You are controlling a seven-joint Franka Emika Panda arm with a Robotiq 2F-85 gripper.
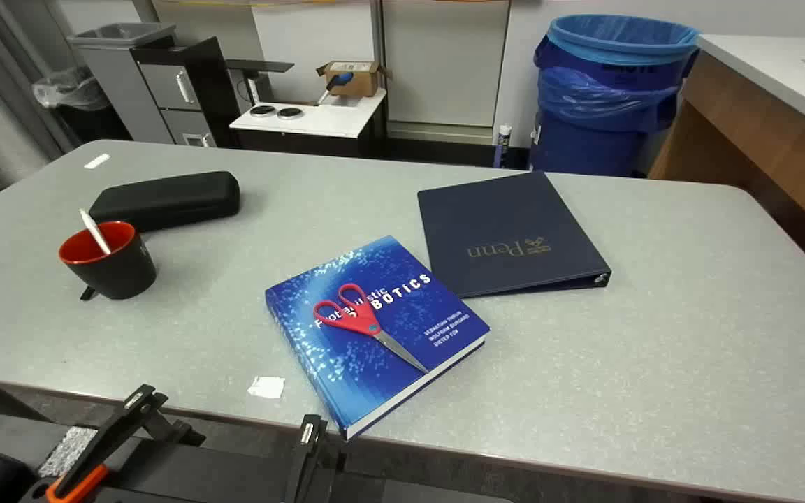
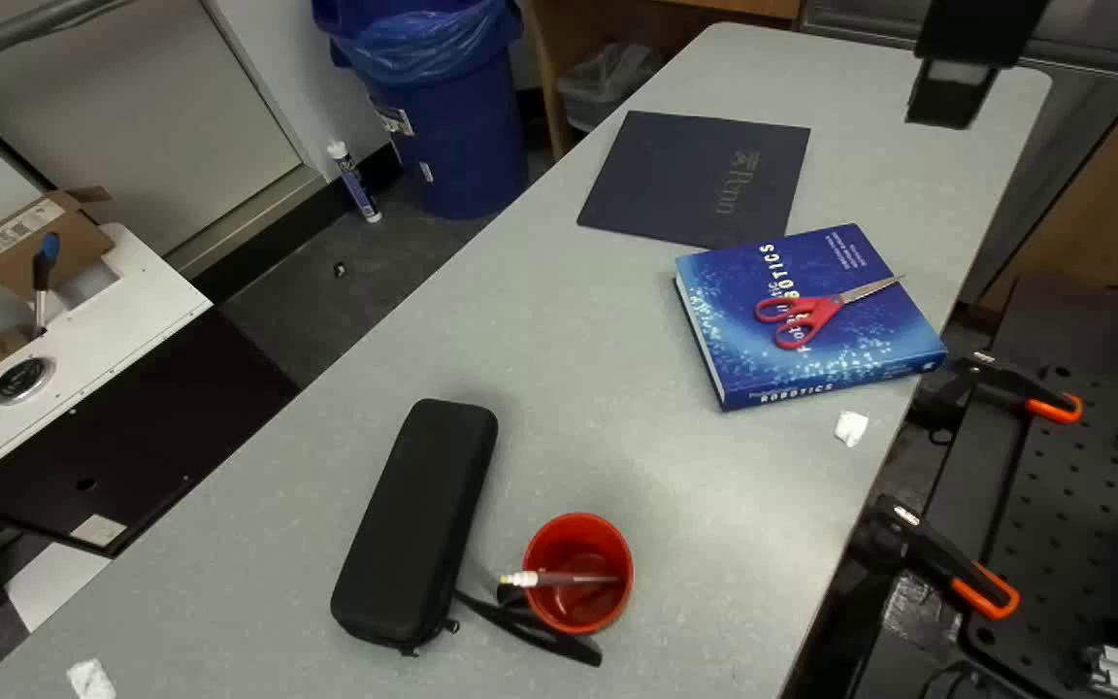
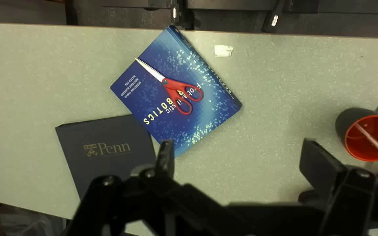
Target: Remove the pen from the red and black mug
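The red and black mug [image 1: 126,272] stands upright on the table beside the black case. It also shows in an exterior view [image 2: 578,539] and at the right edge of the wrist view [image 3: 349,123]. The white pen [image 1: 95,230] leans inside the mug, its upper end sticking out over the rim. It also shows in an exterior view [image 2: 559,579] and in the wrist view [image 3: 374,142]. My gripper [image 3: 238,146] is open and empty above the table, with the mug off to the right of its fingers. A dark part of it seems to show at the top of an exterior view [image 2: 952,87].
A black oblong case [image 2: 418,524] with a strap lies beside the mug. A blue book [image 1: 388,349] with red scissors [image 1: 357,318] on it lies mid-table. A dark Penn binder [image 1: 507,230] lies by the book. Black clamps [image 2: 947,558] stand along the near table edge.
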